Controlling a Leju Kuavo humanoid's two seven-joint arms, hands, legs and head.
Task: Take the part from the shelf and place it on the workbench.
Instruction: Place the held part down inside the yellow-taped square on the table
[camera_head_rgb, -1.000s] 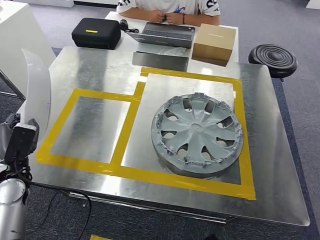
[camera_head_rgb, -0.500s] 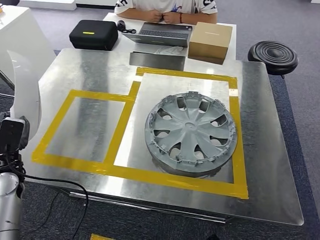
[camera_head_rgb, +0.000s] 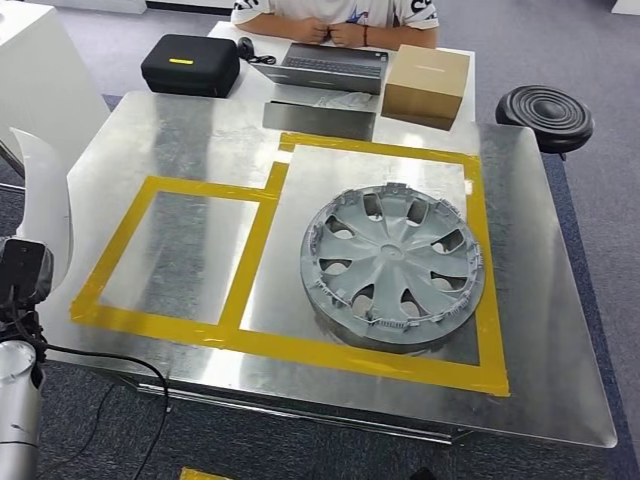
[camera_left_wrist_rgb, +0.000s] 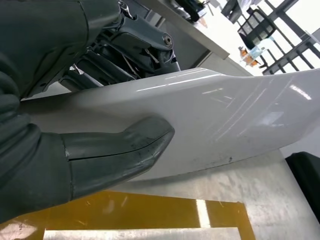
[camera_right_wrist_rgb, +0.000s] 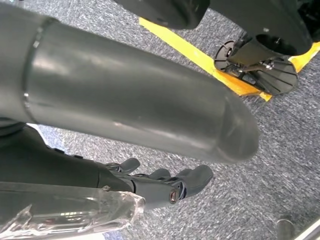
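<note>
Carrying step: left hand (camera_left_wrist_rgb: 75, 145) clamping the white part (camera_left_wrist_rgb: 226, 120) at the workbench's (camera_head_rgb: 543, 330) left edge, right hand (camera_right_wrist_rgb: 166, 187) loosely spread; next, lowering into the left taped frame (camera_head_rgb: 249, 260).

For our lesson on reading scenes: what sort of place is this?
Probably a robot test area in an office: a metal workbench marked with yellow tape, a wheel cover lying on it, and behind it a desk with a laptop.

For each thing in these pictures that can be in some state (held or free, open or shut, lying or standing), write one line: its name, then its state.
White part: held in the left hand, beside the workbench's left edge.
Left hand: grips the white part, thumb across its face.
Right hand: hangs over the carpet, holds nothing, fingers apart.
Hubcap: lies flat in the larger taped box.
Laptop: open.
Black case: closed.
</note>
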